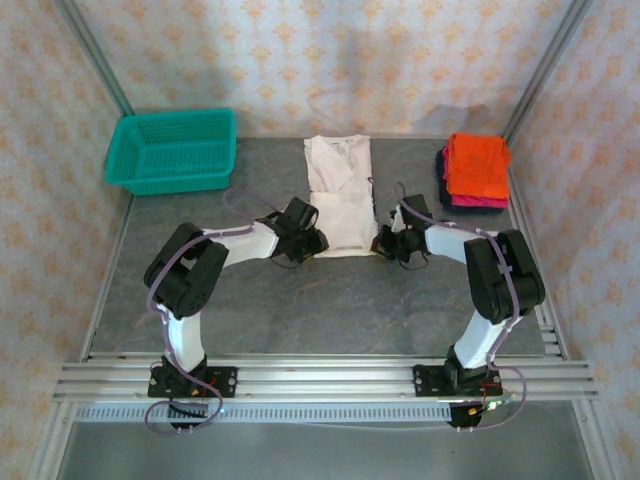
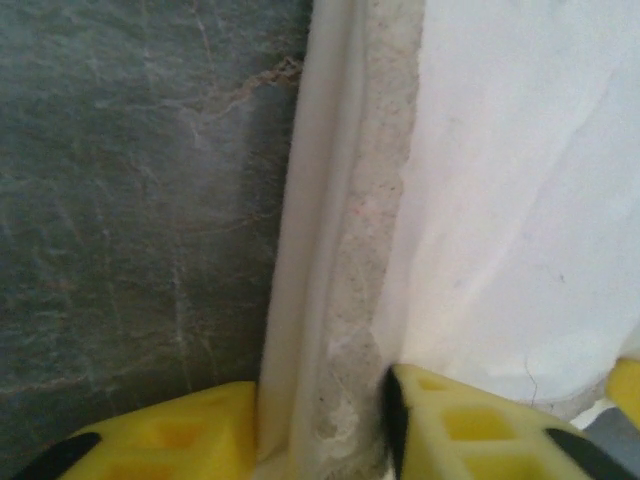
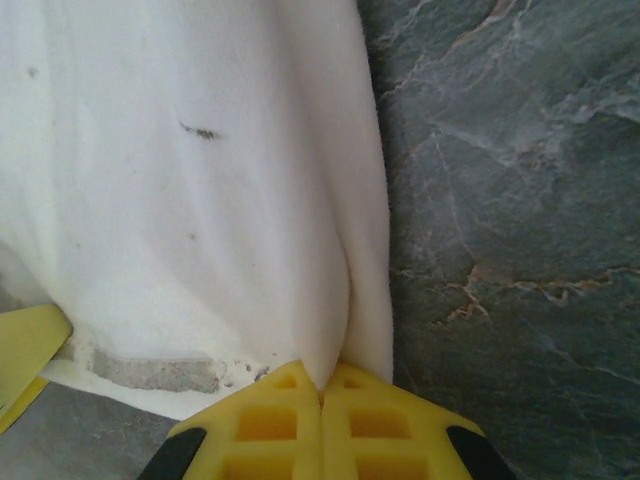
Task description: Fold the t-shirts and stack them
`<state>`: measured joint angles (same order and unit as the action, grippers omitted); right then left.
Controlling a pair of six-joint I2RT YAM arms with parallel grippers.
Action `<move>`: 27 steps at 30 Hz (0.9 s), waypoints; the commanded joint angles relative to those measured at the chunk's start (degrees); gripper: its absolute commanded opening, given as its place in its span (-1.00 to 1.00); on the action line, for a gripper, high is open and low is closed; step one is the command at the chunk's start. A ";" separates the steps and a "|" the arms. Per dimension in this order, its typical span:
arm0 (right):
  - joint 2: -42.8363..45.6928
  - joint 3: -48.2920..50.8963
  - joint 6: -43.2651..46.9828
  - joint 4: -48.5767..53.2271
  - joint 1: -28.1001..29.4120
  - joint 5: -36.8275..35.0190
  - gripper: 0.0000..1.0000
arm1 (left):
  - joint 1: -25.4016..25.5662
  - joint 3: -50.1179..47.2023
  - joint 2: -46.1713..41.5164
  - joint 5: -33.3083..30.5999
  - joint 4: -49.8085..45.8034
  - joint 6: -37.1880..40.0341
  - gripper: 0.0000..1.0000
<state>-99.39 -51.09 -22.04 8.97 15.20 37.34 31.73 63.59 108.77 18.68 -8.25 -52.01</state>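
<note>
The white t-shirt point(image 1: 338, 195) lies as a long narrow strip in the middle of the table, collar at the far end. My left gripper point(image 1: 313, 243) is at its near left corner. In the left wrist view the yellow fingers point(image 2: 450, 430) straddle a thick fold of the white t-shirt point(image 2: 500, 200), still closing, at the left gripper point(image 2: 325, 405). My right gripper point(image 1: 385, 243) is at the near right corner. Its jaws are shut at the right gripper point(image 3: 322, 385), pinching the edge of the white t-shirt point(image 3: 200, 180). Folded orange, pink and dark t-shirts point(image 1: 475, 170) are stacked at the back right.
A teal mesh basket point(image 1: 175, 150) stands at the back left corner. Patterned walls close the table point(image 1: 330, 300) on three sides. Bare grey tabletop lies between the shirt's near hem and the arm bases.
</note>
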 commanded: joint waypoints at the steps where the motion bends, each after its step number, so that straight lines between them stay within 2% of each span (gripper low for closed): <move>1: 1.20 0.47 -0.17 1.81 -0.15 -0.78 -1.00 | 1.09 0.29 3.11 1.85 2.99 -0.41 -0.51; 6: 2.31 0.71 -0.63 1.47 -0.18 0.14 -1.00 | 1.13 1.34 1.64 1.94 1.78 -0.04 -1.00; 11: 6.56 2.06 -1.42 1.82 -0.08 -0.33 -1.00 | 1.08 0.76 -2.39 0.90 -0.16 0.06 -1.00; 16: 14.51 5.62 -1.97 5.78 1.08 -1.99 -1.00 | 2.11 -3.00 -7.96 -1.09 -6.20 0.24 -1.00; 20: 22.96 10.22 -3.61 9.81 3.85 -2.98 -1.00 | 5.42 -8.44 -13.35 -2.61 -9.59 -1.26 -1.00; 27: 41.52 17.82 -9.69 19.61 9.67 -5.27 -1.00 | 11.52 -18.95 -27.27 -5.93 -14.40 -9.29 -1.00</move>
<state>-63.83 -35.27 -27.79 21.37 23.99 35.55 42.13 47.55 86.43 17.54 -15.70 -56.66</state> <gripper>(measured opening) 0.046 0.054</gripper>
